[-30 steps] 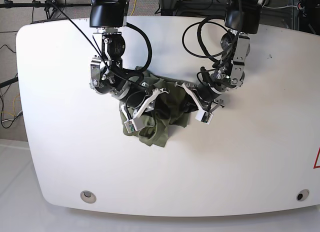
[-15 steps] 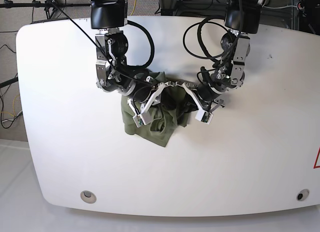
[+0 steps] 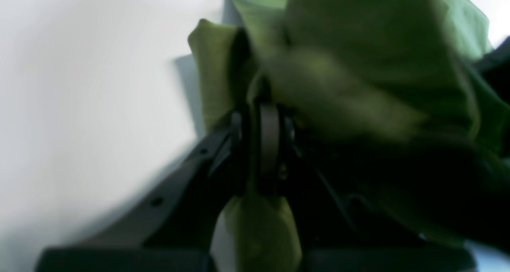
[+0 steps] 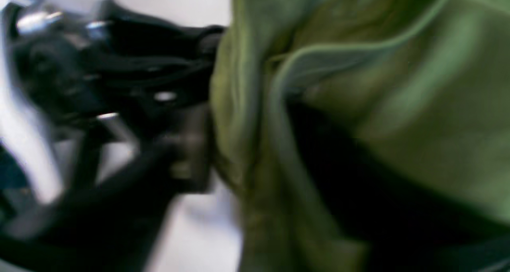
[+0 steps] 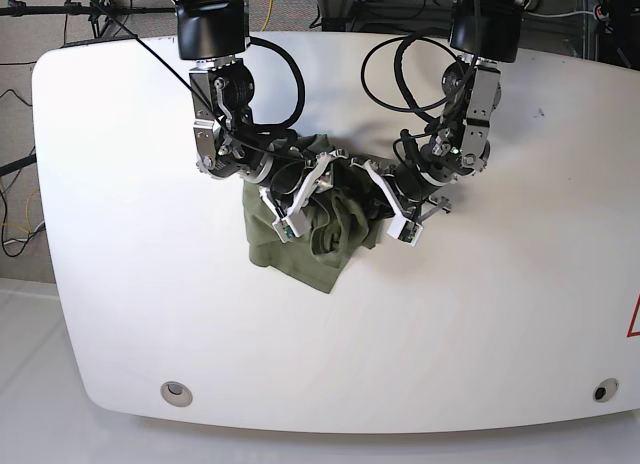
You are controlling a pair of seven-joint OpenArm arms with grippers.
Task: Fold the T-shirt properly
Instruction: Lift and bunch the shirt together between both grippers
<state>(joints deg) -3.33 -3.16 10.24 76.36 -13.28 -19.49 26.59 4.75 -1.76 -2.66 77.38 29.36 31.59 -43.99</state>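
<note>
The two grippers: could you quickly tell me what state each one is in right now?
Left gripper: shut on the T-shirt.
Right gripper: at the bunched shirt, but its grip cannot be told.

No text, brand or number can be read in these views. Only a part of a red sign [image 5: 634,319] shows on the right edge of the white worktop [image 5: 480,324], cut by the frame.

Two black-and-silver arms, looping black cables, black-fingered left gripper [image 5: 383,196] and right gripper [image 5: 303,199] — black housings on top
</note>
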